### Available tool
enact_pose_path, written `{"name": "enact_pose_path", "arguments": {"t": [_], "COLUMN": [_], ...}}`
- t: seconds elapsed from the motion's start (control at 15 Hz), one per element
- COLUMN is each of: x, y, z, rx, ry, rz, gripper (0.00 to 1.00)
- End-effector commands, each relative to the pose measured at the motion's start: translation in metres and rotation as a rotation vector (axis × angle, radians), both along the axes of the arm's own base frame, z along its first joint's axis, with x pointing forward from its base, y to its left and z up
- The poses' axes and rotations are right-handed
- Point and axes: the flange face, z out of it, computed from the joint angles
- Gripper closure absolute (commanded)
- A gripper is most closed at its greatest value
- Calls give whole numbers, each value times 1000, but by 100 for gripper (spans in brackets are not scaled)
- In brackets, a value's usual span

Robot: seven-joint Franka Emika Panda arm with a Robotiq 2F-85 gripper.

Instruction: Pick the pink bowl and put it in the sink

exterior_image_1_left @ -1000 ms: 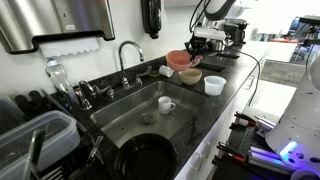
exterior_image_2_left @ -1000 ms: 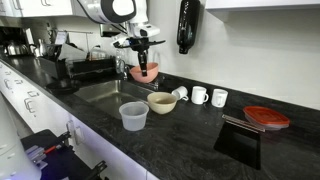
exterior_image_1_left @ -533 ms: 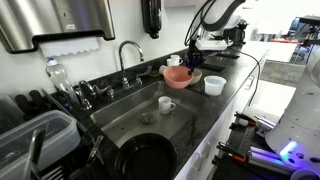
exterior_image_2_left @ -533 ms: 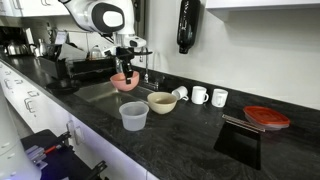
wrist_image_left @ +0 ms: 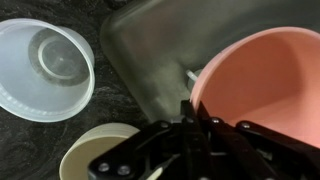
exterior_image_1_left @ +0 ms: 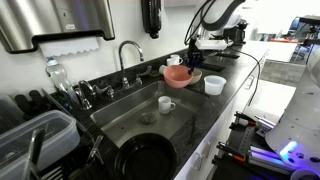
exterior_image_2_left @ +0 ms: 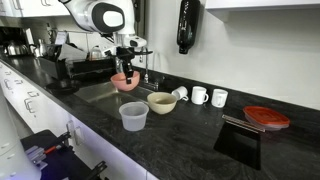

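1. The dark worktop (exterior_image_2_left: 190, 140) spreads below the claw (exterior_image_2_left: 127, 68).
2. The sink (exterior_image_1_left: 140, 110) opens beneath the claw.
3. The pink bowl (wrist_image_left: 265, 85) hangs from the claw, which pinches its rim, above the sink's edge.
4. A clear tub (wrist_image_left: 45, 70) and a tan bowl (wrist_image_left: 95, 150) stand on the worktop, below and beside the claw.

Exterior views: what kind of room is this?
Probably a kitchen or break room: a steel sink with a faucet, and white mugs on a dark counter.
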Motion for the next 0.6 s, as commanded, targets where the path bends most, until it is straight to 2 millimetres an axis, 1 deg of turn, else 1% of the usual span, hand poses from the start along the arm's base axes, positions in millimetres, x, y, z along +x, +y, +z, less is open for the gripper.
{"name": "enact_pose_path", "arguments": {"t": [0.0,0.07,0.13,0.27,0.4,0.47,0.53], "x": [3,5,8,12,18,22,29], "y": [10,23,40,83,118,130,137], "z": [0,-2,-5,-15,-27,-33,-39], "rx": [-4,-3,-4,-10,-11,-18,-21], "ry": [-1,-5,-1,14,29,34,39], "rz": [33,70,114,216,306,339,362], "gripper": [99,99,99,99,99,99,99]}}
